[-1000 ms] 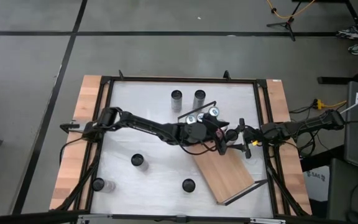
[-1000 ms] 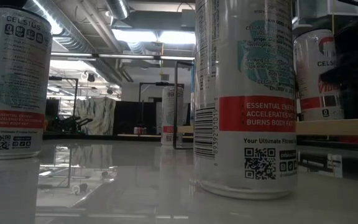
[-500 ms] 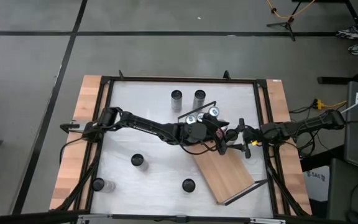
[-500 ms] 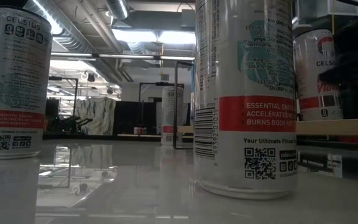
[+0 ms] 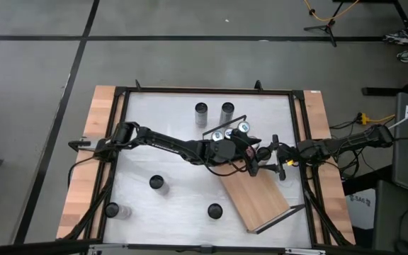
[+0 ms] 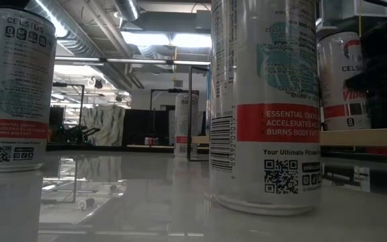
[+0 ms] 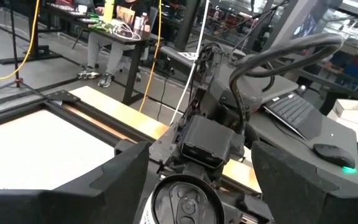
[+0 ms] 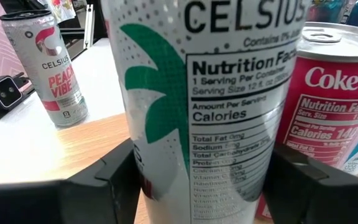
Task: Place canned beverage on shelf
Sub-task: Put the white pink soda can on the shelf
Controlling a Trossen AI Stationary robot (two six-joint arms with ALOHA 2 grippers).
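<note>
1. Five cans are standing loose on the counter point(image 5: 147, 113), waiting their turn: one near the front-left corner point(image 5: 112, 210), one just inboard of it point(image 5: 156, 183), one by the front edge near the middle point(image 5: 214, 210), and a pair near the back edge point(image 5: 201, 110) point(image 5: 227, 108).
2. The shelf point(image 5: 261, 198) is lying slantwise across the counter's right half, and three can tops point(image 5: 229, 132) are showing in a row at its back end, so the task is looking partly done.
3. The left tool point(image 5: 238, 154) is hanging over the shelf's back half. Its fingers point(image 7: 123, 180) are standing released, with a gap to either side of the can point(image 7: 185, 200) below them.
4. The right tool point(image 5: 261, 157) is meeting it from the right edge's side, and its fingers point(image 8: 114, 180) are pressing both flanks of that can point(image 8: 197, 124), so it is grasping it, as far as I can judge.
5. The can is standing upright over the shelf's wood, just beside a Coke can point(image 8: 328, 99) and near a Peach Vibe can point(image 8: 51, 62). Its base is hidden, so whether it is resting on the board is unclear.
6. Its tab is looking unbroken, so whatever is inside is staying sealed and unseen.
7. Letting go and pulling clear are still to come, then the five loose cans.
</note>
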